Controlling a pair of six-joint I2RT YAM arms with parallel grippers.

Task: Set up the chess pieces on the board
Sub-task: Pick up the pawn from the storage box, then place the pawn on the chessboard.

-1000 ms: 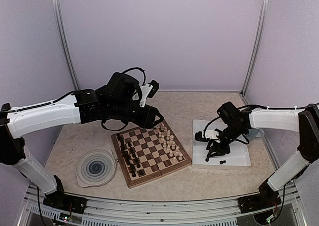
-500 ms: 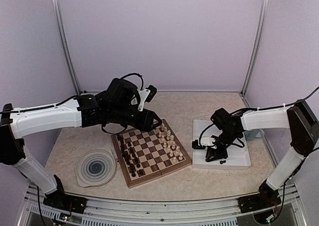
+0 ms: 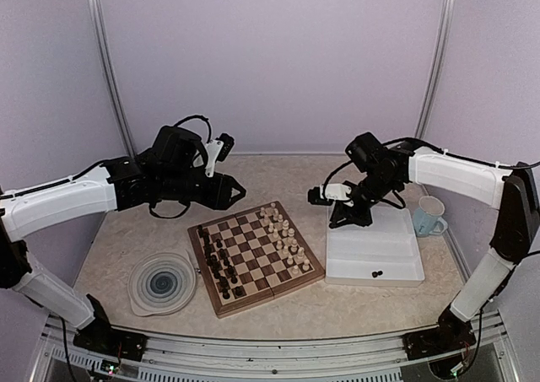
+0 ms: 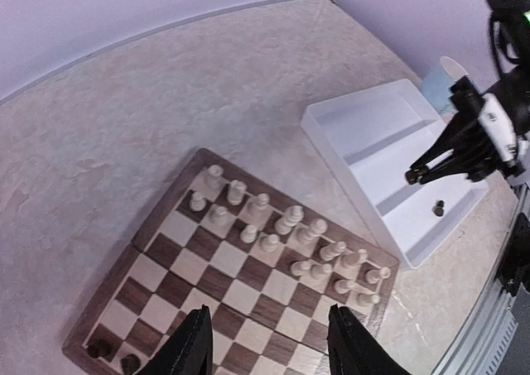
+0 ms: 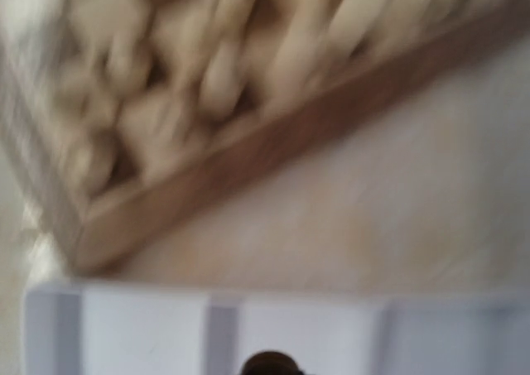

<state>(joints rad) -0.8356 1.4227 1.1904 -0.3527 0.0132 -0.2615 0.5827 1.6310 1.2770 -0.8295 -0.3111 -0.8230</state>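
Top external view: the board (image 3: 253, 254) lies on the desk (image 3: 337, 175), with dark pieces (image 3: 218, 264) ranked along its left side and cream pieces (image 3: 285, 234) along its right. The left tool (image 4: 265, 342) hangs near the board's far-left corner, fingers apart with nothing between them. The right tool (image 4: 411, 175) is raised over the far end of the white tray (image 3: 396, 245), closed. The blurred wrist view suggests a small dark piece (image 5: 269, 363) pinched at its tips. A loose dark piece (image 3: 376, 273) lies in the tray's near compartment. A plate (image 3: 162, 282) sits left of the board and a mug (image 3: 429, 216) right of the tray.
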